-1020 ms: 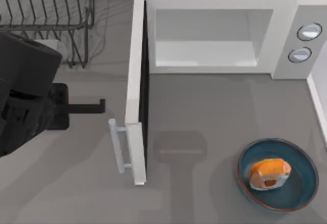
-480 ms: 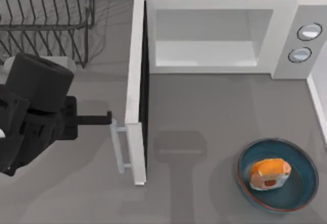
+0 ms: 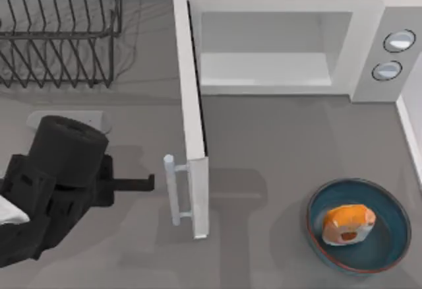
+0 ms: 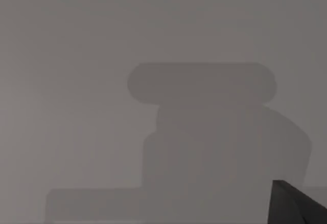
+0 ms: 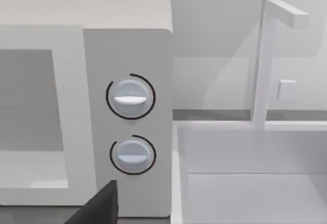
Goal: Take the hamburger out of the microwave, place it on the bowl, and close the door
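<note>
The grey bench (image 3: 264, 150) is being lit evenly, and soft shadows are being cast across it below the door (image 3: 192, 117) and around the bowl (image 3: 359, 225). The microwave (image 3: 283, 45) is being seen at the back of the bench, its pale cavity standing open and bare, with two round dials (image 3: 393, 55) showing on the grey panel at the right. The door is being held swung out toward the front, hinged at the cavity's left edge and leaning a little toward the right, its bar handle (image 3: 173, 190) facing left.

The left hand (image 3: 146, 183) is being held just left of that handle, its dark fingers pointing right at it, close beside it; whether they are touching cannot be told, nor whether they are apart or together. The arm's black bulk is being seen at the lower left.

The hamburger (image 3: 348, 224) is lying inside the bowl at the bench's front right, well apart from the microwave. A wire rack (image 3: 59, 32) is standing at the back left, with a pale wall being seen behind it.

In the right wrist view the dials (image 5: 131, 97) are being faced from nearby, with a white sink-like basin (image 5: 255, 183) just beside the microwave (image 5: 127, 45) and a white tap (image 5: 265, 60) rising behind it.
</note>
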